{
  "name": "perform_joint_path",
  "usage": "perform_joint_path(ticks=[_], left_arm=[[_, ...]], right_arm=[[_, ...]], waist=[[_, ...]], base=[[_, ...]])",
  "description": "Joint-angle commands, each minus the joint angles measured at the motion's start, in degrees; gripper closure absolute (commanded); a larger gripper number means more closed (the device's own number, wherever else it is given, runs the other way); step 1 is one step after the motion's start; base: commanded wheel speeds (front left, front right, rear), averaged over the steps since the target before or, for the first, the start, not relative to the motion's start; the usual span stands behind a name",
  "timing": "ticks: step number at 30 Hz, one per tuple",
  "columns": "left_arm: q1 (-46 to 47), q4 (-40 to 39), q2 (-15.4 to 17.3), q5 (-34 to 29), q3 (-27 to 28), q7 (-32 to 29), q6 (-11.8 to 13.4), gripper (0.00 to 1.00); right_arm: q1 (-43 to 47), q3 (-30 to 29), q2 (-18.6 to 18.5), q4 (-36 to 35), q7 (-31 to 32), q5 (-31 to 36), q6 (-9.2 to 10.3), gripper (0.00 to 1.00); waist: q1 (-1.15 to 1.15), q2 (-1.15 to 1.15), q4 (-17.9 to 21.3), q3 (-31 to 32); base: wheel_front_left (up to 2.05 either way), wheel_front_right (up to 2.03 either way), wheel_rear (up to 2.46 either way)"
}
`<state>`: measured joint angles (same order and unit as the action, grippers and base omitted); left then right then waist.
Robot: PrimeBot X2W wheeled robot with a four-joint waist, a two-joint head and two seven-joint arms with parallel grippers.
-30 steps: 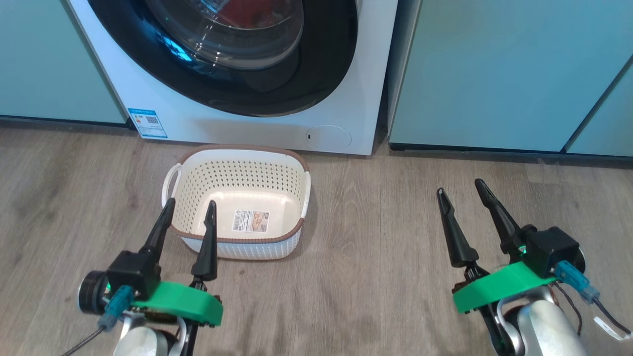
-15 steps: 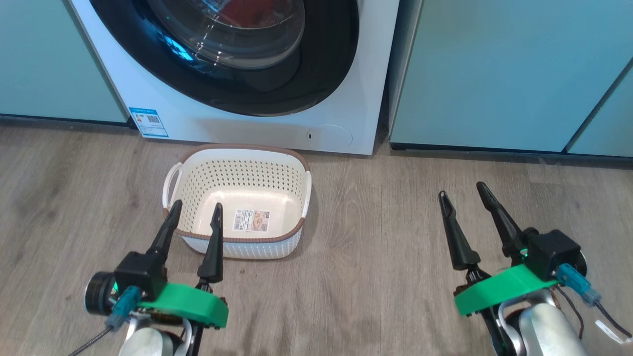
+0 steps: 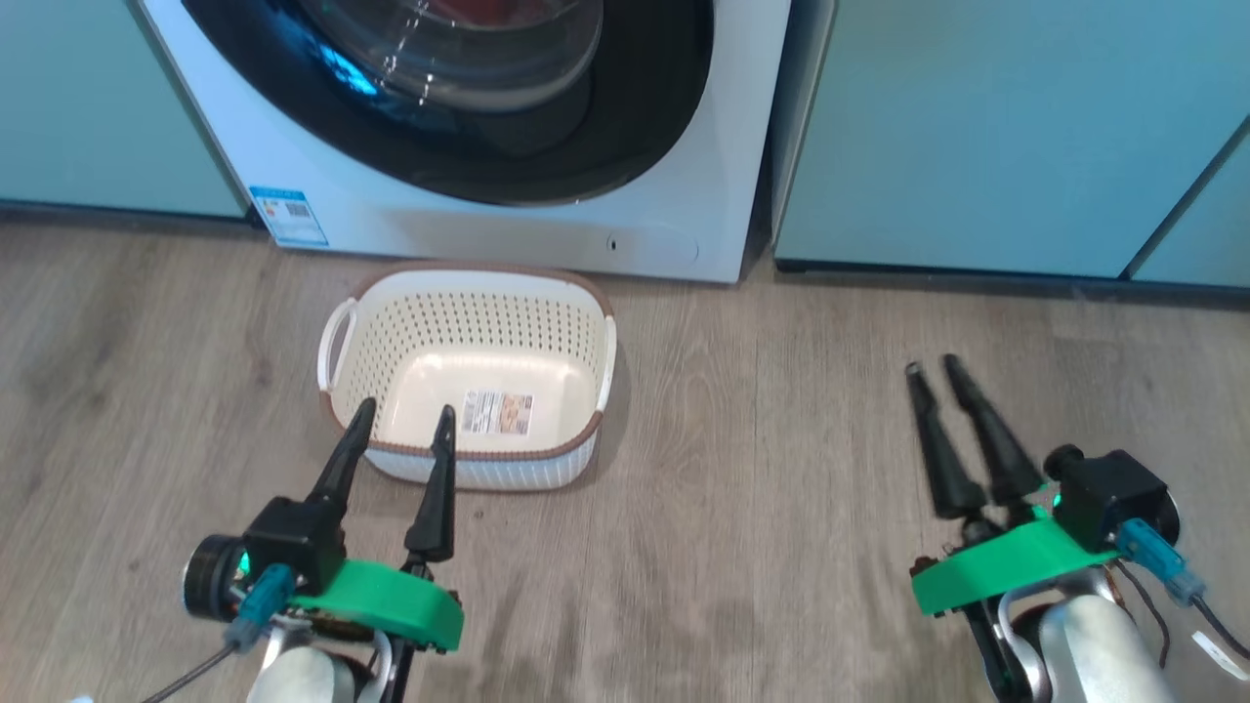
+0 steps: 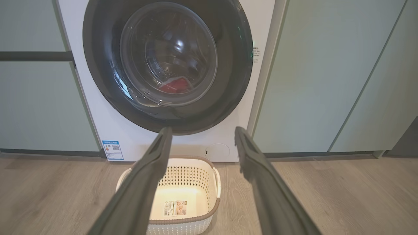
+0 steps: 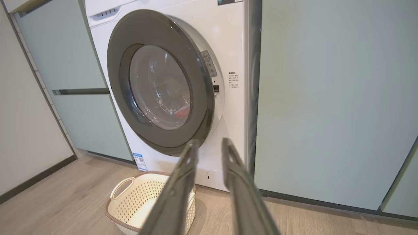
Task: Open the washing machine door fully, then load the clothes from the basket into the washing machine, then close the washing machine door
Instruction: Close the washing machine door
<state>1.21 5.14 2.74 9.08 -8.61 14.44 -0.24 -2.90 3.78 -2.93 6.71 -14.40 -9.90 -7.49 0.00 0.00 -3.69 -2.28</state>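
**Fingers hold nothing: left pair wide, right pair narrow, laundry behind the ajar door**

Left fingers (image 3: 342, 467) stand wide apart with nothing between them. In the head view their tips fall across the near rim of the basket (image 3: 459, 327); I cannot tell whether they touch it. In the left wrist view the basket shows low between the two fingers.

Right fingers (image 3: 936, 451) are drawn close together, with a slim gap between them and nothing in it. They are over bare wooden floor (image 3: 781, 439), well to the right of the basket and short of the teal cabinet (image 3: 977, 137).

The basket sits on the floor just in front of the washing machine (image 3: 488, 239), below the door and a little left of the small round panel (image 4: 217, 151). Its pale base is in plain sight, with a label sticker (image 3: 498, 412) lying on it.

The door (image 4: 104, 81) stands slightly open from the machine's white front, its black rim glossy with reflections. Through the clear glass, red clothes (image 4: 174, 85) lie low in the drum. In the right wrist view the same red shows faintly behind the glass.

A blue label (image 3: 288, 217) is stuck at the machine's lower left corner, near the floor. Teal cabinet fronts stand on both sides of the machine.
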Motion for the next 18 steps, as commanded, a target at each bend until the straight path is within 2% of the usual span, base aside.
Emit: perform_joint_path(ticks=[1, 8, 14, 18], left_arm=[[3.18, -2.03, 0.14, 0.54, 1.37, 0.56, 0.43, 0.0], [6.38, -3.17, 0.14, 0.84, 0.14, 0.56, 0.32, 0.0], [10.77, -4.34, 0.14, 1.89, -1.51, 0.56, 0.37, 0.0], [13.59, -5.04, 0.14, 2.29, -3.13, 0.56, 0.47, 0.0]], right_arm=[[-2.33, 1.31, 0.05, -2.29, -0.6, 0.88, 0.0, 1.0], [-9.42, 5.31, -1.58, -2.2, -0.6, 2.07, 0.0, 1.0], [-23.72, 12.75, -8.02, -0.9, 0.16, 2.45, 0.0, 1.0], [-34.96, 17.59, -12.7, 1.43, 1.41, 0.43, 0.0, 1.0]], waist=[[0.0, 0.0, -0.34, -1.56], [0.0, 0.0, -1.72, -8.49], [0.0, 0.0, -4.01, -15.94], [0.0, 0.0, -5.9, -20.43]], base=[[0.0, 0.0, 0.0], [0.0, 0.0, 0.0], [0.0, 0.0, 0.0], [0.0, 0.0, 0.0]])
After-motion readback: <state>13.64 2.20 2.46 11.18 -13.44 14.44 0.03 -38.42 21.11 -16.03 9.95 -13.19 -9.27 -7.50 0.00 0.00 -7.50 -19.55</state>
